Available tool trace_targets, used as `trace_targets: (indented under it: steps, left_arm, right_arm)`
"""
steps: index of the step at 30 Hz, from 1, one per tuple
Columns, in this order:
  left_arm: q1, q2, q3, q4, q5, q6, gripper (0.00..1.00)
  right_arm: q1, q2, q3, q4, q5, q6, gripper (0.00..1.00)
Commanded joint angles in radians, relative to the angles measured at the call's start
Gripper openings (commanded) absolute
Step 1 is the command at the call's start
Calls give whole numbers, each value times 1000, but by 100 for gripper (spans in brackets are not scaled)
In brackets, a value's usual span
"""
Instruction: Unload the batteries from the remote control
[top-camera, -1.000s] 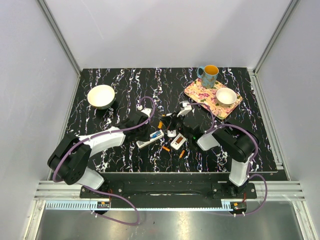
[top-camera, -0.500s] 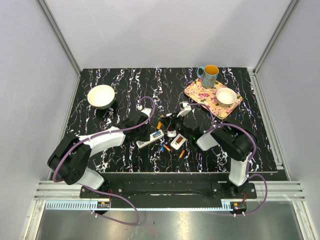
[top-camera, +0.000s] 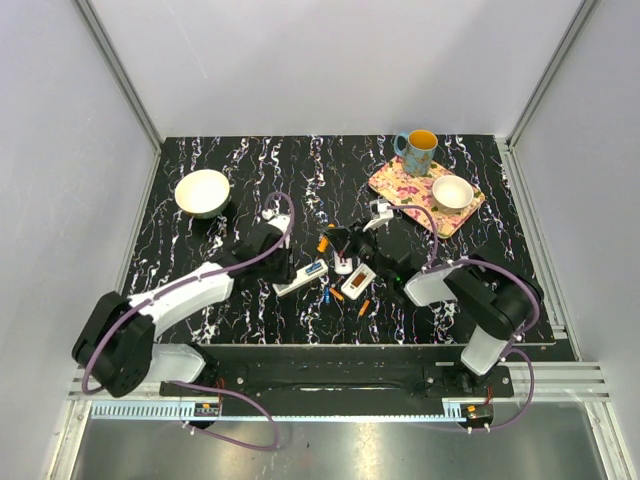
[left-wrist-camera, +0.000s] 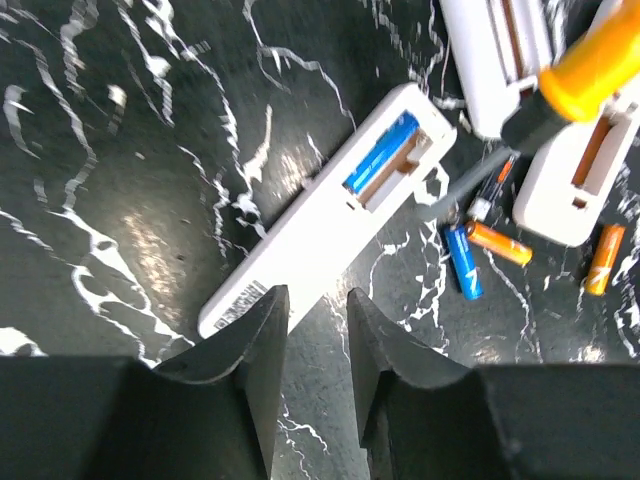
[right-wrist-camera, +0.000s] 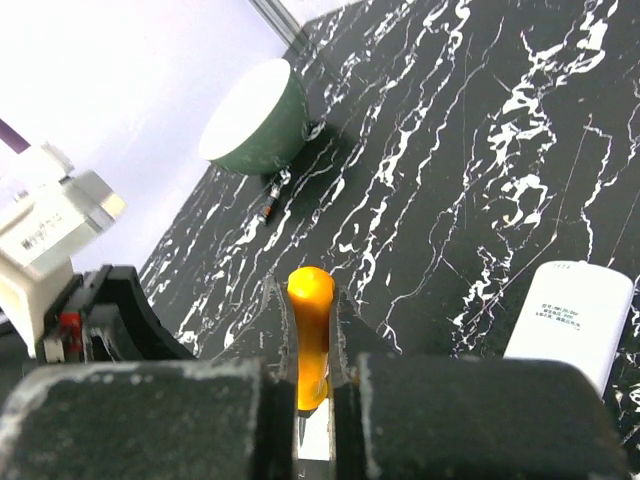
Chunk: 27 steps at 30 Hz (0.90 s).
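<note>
One blue battery (left-wrist-camera: 381, 154) sits in the open bay of the long white remote (left-wrist-camera: 300, 235). Three loose batteries (left-wrist-camera: 463, 262) lie just right of it. Two other remotes (left-wrist-camera: 487, 60) crowd its upper right, and the marbled table (left-wrist-camera: 110, 170) stretches wide to its left. The left gripper (left-wrist-camera: 315, 300) hovers over the remote's near end, its jaws slightly parted and empty. The right gripper (right-wrist-camera: 311, 340) clamps an orange-handled tool (right-wrist-camera: 310, 290).

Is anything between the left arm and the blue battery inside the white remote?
Nothing visible. The small blue cylindrical battery lies uncovered in the open compartment of the long white plastic remote, beyond the left end effector.
</note>
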<state>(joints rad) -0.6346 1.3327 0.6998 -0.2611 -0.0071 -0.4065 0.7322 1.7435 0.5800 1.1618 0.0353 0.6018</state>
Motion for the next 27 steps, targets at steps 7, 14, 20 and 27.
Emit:
trace_targets:
  steps: [7,14,20,27]
  left_arm:
    - [141,31,36,-7,15,-23,12]
    - [150,125,4,10,68,-51,0]
    - [138,30,-86,19,107,-90,0]
    - [84,23,-108,83,173,-103,0]
  right_arm:
    - [6,-131,-77,29,69,-50,0]
    - [6,-163,-109,24,87,-63,0]
    - [4,-151,-95,10,100,-86,0]
    - [6,-76,-46,36,72,-76,0]
